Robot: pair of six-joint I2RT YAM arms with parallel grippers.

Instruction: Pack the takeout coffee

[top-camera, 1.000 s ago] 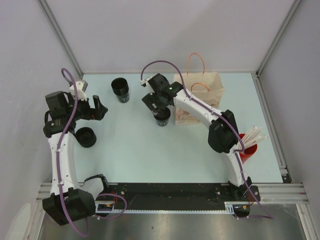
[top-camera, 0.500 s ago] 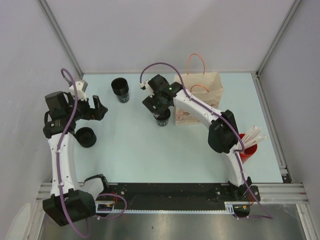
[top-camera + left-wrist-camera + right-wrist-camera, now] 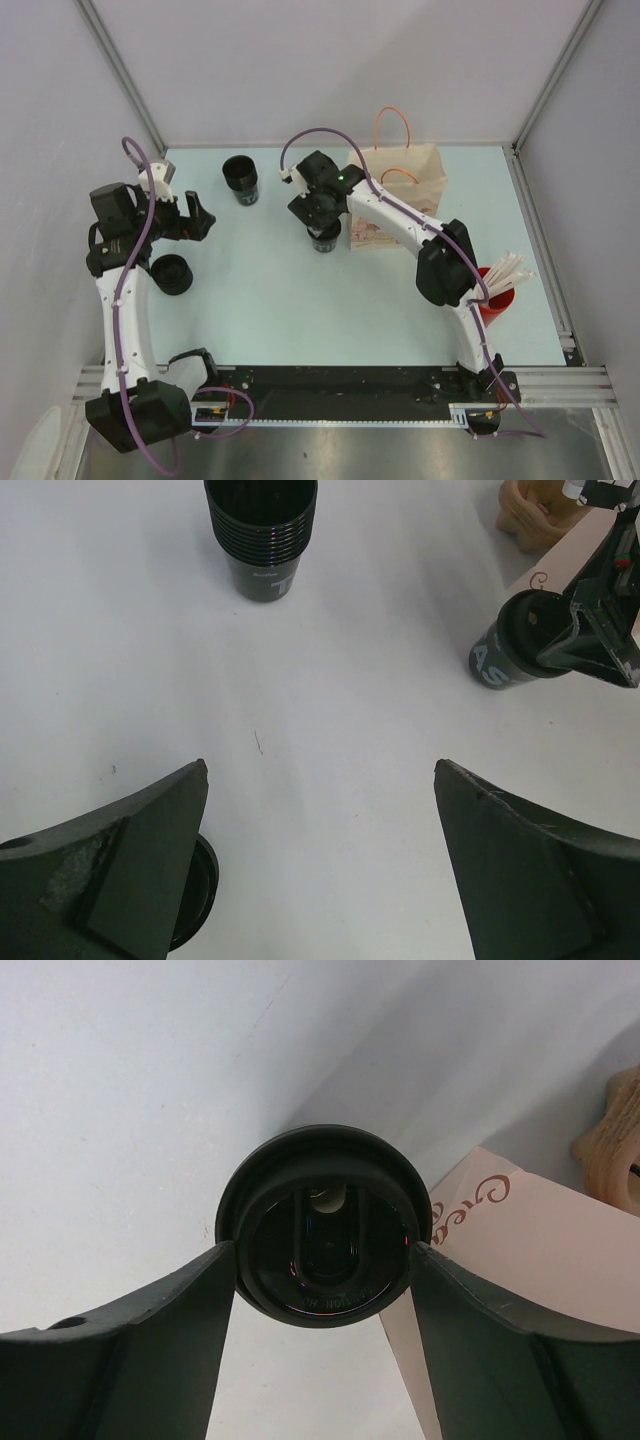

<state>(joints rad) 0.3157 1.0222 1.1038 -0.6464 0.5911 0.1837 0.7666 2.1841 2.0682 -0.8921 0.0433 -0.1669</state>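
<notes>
Pale tabletop (image 3: 260, 310) boxed in by grey walls (image 3: 300, 60) at left, back and right, with a metal rail (image 3: 560, 380) along the near edge.

Centre back: lidded coffee cup (image 3: 326, 244), upright, directly under the right gripper (image 3: 322, 228). From the right wrist: black lid (image 3: 322, 1225) framed between two fingers (image 3: 130, 1360), set apart, one drawn up to each side of the rim. Contact with the rim not resolvable, so clamped or merely close cannot be told.

Just right of the cup: brown paper bag (image 3: 400, 190), standing upright, orange handles (image 3: 378, 122) at the top. Printed face of the bag right beside the right-hand finger in the wrist view.

Left of the cup, well apart: stack of black cups (image 3: 240, 180), upright near the back edge.

Far left: left gripper (image 3: 205, 222), raised over the tabletop, fingers spread wide, holding nothing, aimed across at the stack of black cups and the coffee cup. Nearer the rail than that gripper: loose lid (image 3: 172, 273), black, close to the left wall; single or a short pile cannot be told.

Far right, near the tabletop's right edge: red cup (image 3: 497, 300) of pale stirrers (image 3: 510, 268), partly behind the right arm's elbow.

Open room: widest free stretch between the coffee cup and the near rail, and between the cup and the stack. Tight room only on the cup's right, against the bag.
</notes>
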